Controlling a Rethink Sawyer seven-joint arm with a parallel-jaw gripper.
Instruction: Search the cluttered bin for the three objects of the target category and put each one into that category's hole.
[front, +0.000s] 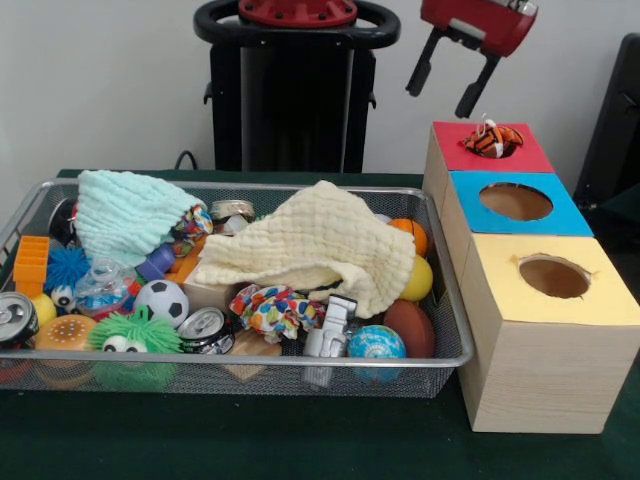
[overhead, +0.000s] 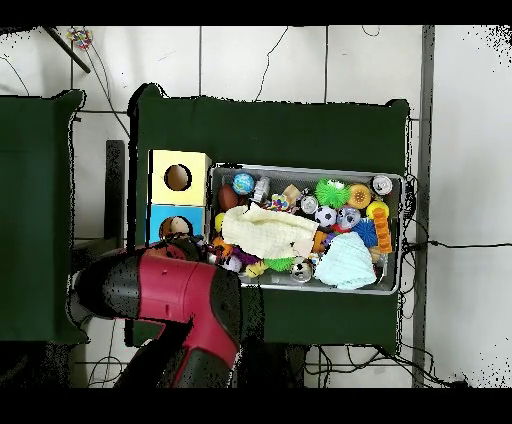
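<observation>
Hovering above the red-topped box, the claw (front: 448, 90) hangs with its two dark fingers (front: 420, 70) spread apart and nothing between them.

Item: orange-and-black striped toy (front: 493, 139). Sits in the mouth of the hole (front: 497, 146) in the red top, part of it standing proud of the rim; apparently not fully dropped through.

Item: row of three wooden boxes. Red top farthest from the front camera, blue top (front: 517, 203) in the middle, yellow top (front: 553, 278) nearest; the blue and yellow holes show no contents.

Item: bin (front: 240, 364). Wire basket just beside the boxes on the green table (front: 250, 430), crowded. Contents include a cream cloth (front: 310, 250) and a pale blue cloth (front: 125, 212) draped over other things, drink cans, a small football (front: 161, 301), a green fuzzy toy with eyes (front: 133, 335), a globe ball (front: 376, 346) and a brown ball (front: 410, 327).

Handling note: the overhead view hides the red box under the arm (overhead: 180, 295), so rely on the front view. Judged best: confirm the striped toy clears the rim, then lift the cloths aside, since more soft toys may lie beneath them.
</observation>
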